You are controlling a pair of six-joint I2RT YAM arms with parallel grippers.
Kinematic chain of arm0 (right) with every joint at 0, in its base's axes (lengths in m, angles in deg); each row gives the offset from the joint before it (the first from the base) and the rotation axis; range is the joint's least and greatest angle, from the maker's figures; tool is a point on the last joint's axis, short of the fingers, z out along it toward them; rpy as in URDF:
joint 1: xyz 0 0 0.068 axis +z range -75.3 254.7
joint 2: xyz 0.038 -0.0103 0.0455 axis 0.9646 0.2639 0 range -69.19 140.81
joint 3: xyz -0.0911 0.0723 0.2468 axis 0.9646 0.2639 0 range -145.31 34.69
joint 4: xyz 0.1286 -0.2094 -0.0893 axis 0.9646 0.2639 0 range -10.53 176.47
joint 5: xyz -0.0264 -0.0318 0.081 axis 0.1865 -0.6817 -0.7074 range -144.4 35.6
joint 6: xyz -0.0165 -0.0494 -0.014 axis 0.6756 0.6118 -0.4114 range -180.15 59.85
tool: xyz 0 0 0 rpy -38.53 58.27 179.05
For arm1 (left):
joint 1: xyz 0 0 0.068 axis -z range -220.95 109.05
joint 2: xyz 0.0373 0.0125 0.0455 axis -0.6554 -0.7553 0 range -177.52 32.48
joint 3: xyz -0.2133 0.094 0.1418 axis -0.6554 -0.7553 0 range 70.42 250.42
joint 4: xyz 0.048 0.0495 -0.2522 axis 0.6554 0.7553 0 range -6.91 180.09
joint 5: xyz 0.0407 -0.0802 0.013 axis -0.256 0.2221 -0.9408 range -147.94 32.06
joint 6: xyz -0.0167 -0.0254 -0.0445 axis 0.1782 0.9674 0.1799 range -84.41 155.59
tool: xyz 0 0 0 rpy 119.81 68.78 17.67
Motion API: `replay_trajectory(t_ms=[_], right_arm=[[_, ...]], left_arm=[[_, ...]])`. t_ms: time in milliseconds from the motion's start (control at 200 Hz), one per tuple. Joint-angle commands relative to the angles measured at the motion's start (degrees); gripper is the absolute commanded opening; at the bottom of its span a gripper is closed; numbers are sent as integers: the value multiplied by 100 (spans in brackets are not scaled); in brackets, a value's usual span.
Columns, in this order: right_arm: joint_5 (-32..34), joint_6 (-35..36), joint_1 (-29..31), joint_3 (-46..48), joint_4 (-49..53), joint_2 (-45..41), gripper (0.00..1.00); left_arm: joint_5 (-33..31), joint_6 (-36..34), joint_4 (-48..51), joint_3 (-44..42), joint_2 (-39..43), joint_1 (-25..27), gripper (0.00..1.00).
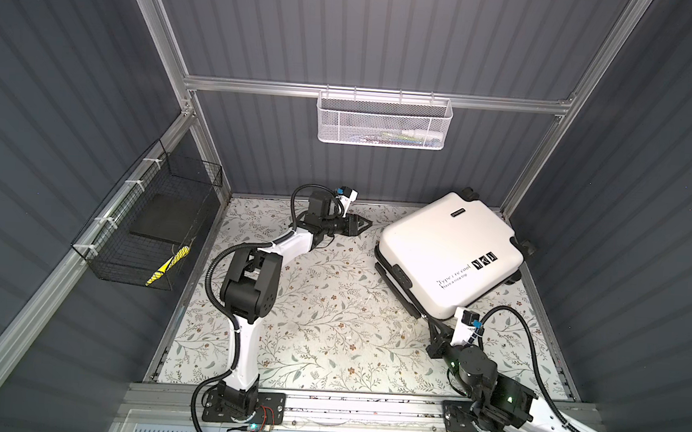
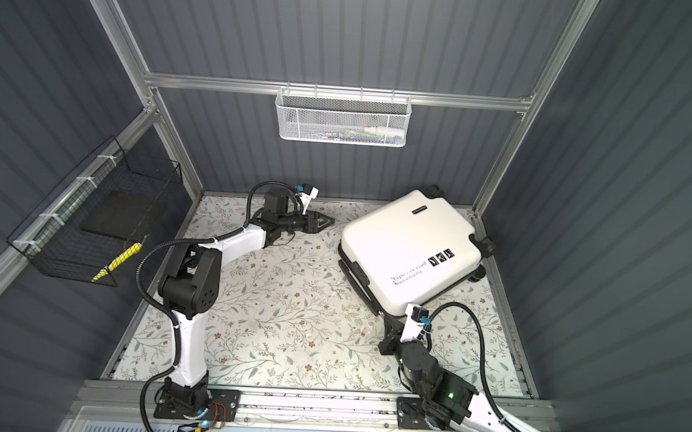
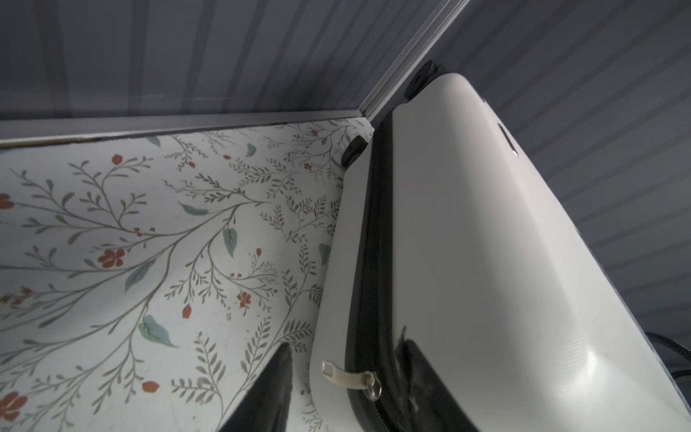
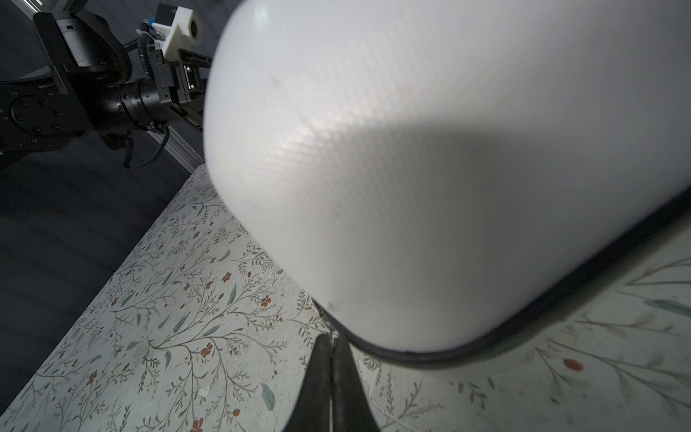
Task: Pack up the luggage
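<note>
The luggage is a closed white hard-shell suitcase lying flat at the back right of the floral table, wheels toward the corner. My left gripper hovers just left of its far-left edge. In the left wrist view this gripper is open, and the silver zipper pull on the black zipper band shows beyond its fingers, ungripped. My right gripper sits at the suitcase's near corner. In the right wrist view it is shut, tips at the black seam; nothing shows between them.
A white mesh basket with small items hangs on the back rail. A black wire basket on the left wall holds a dark flat pad and a yellow object. The back and right walls stand close to the suitcase. Floral table surface spans the middle.
</note>
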Motion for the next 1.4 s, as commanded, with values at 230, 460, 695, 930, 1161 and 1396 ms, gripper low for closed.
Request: replay_trajectory(t_ms=[230,460,695,930,1161,1396], right_arm=[[-194,100,-182,-177,69,881,0],[-388,244,-191,-345,-268,1421,0],[-741,484,-200,-689,-225,1835,0],[-1428,390,-200,-1418,401,2013,46],[-1804,292,-200,-2272,1090,2119,64],[-1410,292,-759,-3291,2315,2033,77]], left_arm=[[206,758,-656,684,-250,43,49],[408,1296,-867,1542,-919,52,49],[577,1377,-1057,1385,-957,113,50],[535,1410,-1157,1262,-897,122,50],[422,1303,-990,1246,-772,105,50],[356,1010,-591,1391,-658,74,51]])
